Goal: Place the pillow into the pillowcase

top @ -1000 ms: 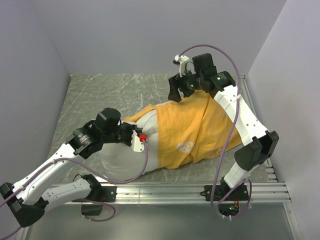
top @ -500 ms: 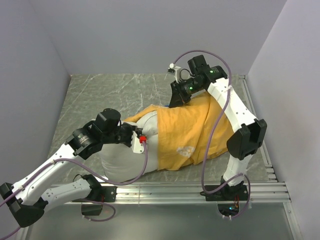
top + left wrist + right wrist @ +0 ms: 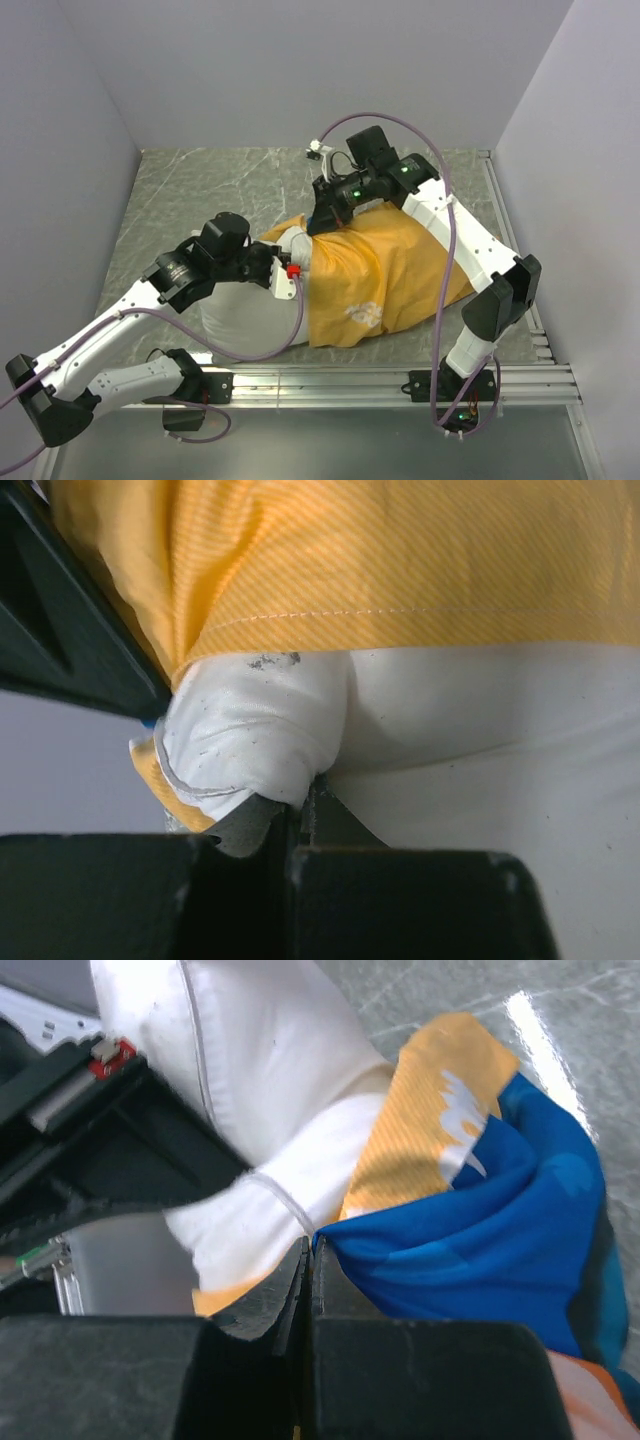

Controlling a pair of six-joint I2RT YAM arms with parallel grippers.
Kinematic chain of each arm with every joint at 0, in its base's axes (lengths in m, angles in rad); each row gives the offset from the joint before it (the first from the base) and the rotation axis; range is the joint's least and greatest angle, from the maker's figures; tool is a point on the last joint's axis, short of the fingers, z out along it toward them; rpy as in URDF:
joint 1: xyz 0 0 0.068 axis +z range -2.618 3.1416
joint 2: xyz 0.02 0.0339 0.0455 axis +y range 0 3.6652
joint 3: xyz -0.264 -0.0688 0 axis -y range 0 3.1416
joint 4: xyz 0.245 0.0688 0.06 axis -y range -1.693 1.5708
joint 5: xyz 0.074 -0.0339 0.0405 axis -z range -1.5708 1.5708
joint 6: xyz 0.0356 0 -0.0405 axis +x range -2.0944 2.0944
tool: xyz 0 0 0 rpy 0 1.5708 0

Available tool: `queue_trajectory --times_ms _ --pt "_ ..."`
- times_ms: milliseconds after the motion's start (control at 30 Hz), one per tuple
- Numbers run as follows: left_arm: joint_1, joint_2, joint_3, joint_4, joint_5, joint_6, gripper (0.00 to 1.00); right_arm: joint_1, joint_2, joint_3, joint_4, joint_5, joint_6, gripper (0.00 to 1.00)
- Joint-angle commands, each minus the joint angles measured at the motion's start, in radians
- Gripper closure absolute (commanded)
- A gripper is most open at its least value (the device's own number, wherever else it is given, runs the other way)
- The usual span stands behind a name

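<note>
1. Top external view: the pillow [image 3: 240, 318] lies on the counter [image 3: 200, 190]. Its far end is sleeved in the orange face of the pillowcase [image 3: 390, 270]; the near-left part is bare. Roughly half in, by my reckoning.
2. Left pincer [image 3: 300, 815]: jaws clamped tight on a white pillow corner right at the case hem. A scrap of orange shows beside the jaws. Risk: if the hem is nipped along with the corner, any pull on the case drags the pillow with it and nothing advances.
3. Right pincer [image 3: 310, 1255]: closed on the case rim where the blue and orange faces meet, at the far side of the mouth. The pillow's white piping runs up to the jaw tips, and I cannot tell whether it is caught too. If it is, the same fault applies.
4. Thin cloth and a small bite: a firm tug could slip the rim free and let the mouth fall slack.
5. Drawing on one side of the mouth alone could skew the case, bunch the hem and jam it on the plump bare end.
6. Both wrists work close together over the mouth, so a wide sweep risks contact between them.
</note>
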Motion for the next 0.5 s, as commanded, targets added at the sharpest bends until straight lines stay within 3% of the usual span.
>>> queue_trajectory --times_ms 0,67,200,467 --pt "-0.007 0.012 0.029 0.271 0.047 -0.008 1.00 0.059 -0.047 -0.069 0.307 -0.114 0.268 1.00" --pt "-0.010 0.011 0.029 0.277 0.053 -0.005 1.00 0.068 -0.072 -0.127 0.443 -0.073 0.337 1.00" --pt "-0.020 -0.008 0.026 0.276 0.060 0.012 1.00 0.071 -0.083 -0.191 0.541 0.052 0.440 0.97" --pt "-0.057 -0.018 0.005 0.306 0.053 0.015 1.00 0.167 -0.085 -0.265 0.660 0.052 0.548 1.00"
